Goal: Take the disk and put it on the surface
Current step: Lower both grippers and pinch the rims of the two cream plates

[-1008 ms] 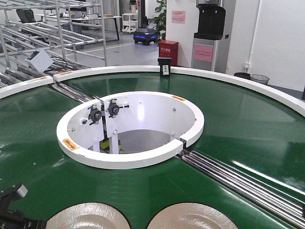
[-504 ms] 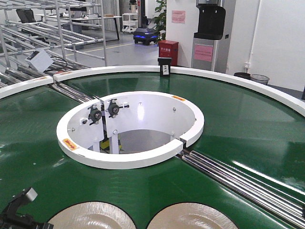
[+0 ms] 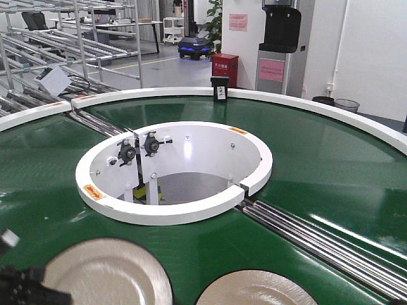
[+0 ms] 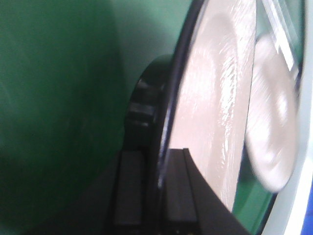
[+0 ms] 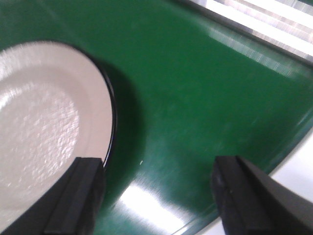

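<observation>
We saw the disk (image 3: 105, 276) as a round, pale cream plate with a faintly brushed, shiny face, a shallow dished middle and a thin black edge. From the left wrist view it showed almost edge-on (image 4: 215, 98), with a black round hub on its underside. It sat at the near edge of the green conveyor belt (image 3: 318, 165), at the lower left of the front view, and it looked to stand a little higher than the second disk (image 3: 254, 291) just to its right, though we could not tell whether it touched the belt. The left gripper (image 4: 159, 156) had its jaws closed on the disk's rim, one black finger (image 4: 128, 196) on each side of the black edge. The right gripper (image 5: 156, 196) had its jaws wide apart with only belt between them, and one finger (image 5: 73, 200) was just beside the rim of the second disk. As for writing, we noted small orange labels on the white ring (image 3: 184, 213), a white label on a black box (image 3: 220, 88) on the outer rim, white marks on a red cabinet (image 3: 224, 67) and pink notices (image 3: 238, 22) on the far wall, all too small for us to read.
</observation>
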Motion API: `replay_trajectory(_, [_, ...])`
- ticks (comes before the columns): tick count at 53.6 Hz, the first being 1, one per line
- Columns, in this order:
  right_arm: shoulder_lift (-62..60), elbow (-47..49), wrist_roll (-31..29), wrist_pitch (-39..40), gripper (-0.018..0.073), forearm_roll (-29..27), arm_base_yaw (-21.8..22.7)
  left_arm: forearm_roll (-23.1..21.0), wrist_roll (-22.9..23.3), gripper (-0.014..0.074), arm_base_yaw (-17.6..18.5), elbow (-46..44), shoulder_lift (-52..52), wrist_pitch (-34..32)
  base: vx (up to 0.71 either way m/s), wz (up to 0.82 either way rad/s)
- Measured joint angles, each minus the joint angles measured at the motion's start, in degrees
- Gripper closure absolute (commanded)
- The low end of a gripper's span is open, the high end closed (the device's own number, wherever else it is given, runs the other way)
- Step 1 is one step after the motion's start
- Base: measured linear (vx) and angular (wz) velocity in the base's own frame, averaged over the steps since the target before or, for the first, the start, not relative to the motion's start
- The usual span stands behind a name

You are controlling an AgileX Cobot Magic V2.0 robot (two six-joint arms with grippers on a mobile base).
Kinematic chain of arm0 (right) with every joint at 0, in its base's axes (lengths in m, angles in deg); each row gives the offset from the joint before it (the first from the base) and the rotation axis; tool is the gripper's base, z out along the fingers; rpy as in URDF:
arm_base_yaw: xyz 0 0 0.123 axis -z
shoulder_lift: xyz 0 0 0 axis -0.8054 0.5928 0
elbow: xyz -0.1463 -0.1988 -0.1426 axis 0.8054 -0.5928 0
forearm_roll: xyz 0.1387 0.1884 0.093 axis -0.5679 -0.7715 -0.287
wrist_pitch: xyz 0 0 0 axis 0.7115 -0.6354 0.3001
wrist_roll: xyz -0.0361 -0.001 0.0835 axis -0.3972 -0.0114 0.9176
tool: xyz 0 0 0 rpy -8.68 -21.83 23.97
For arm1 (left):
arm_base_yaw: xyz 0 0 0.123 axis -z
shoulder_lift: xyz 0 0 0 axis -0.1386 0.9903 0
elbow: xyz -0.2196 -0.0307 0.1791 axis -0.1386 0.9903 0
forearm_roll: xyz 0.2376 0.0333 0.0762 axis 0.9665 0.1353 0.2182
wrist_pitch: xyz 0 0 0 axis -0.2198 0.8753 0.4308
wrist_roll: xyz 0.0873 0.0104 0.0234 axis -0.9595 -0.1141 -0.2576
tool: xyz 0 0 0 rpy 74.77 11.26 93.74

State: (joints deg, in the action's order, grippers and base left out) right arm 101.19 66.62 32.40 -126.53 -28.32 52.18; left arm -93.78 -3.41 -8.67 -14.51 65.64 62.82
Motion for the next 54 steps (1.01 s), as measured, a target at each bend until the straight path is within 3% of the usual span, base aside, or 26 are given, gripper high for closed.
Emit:
replay_trajectory(13, [16.12,7.52,-12.94,-0.78,0.005,-15.79,0.0,-1.17,3.84,0.0601,-3.86,0.0,-9.79,0.0,0.0,0.0])
replay_trajectory(34, [32.7,10.56,-28.1,0.48,0.005,-27.45,0.0,-0.73,4.63,0.0601,-4.05,0.28,-15.7,1.53,0.0,0.0])
replay_trajectory(48, [38.08,10.63,-46.06,-0.89,0.005,-46.56,0.12,-0.57,4.63,0.0601,-4.05,0.28,-15.7,1.52,0.0,0.0])
replay_trajectory(54, [40.18,10.77,-51.18,-2.18,0.0063,-52.32,0.12,-1.05,4.63,0.0601,-4.05,0.28,-15.7,1.52,0.0,0.0])
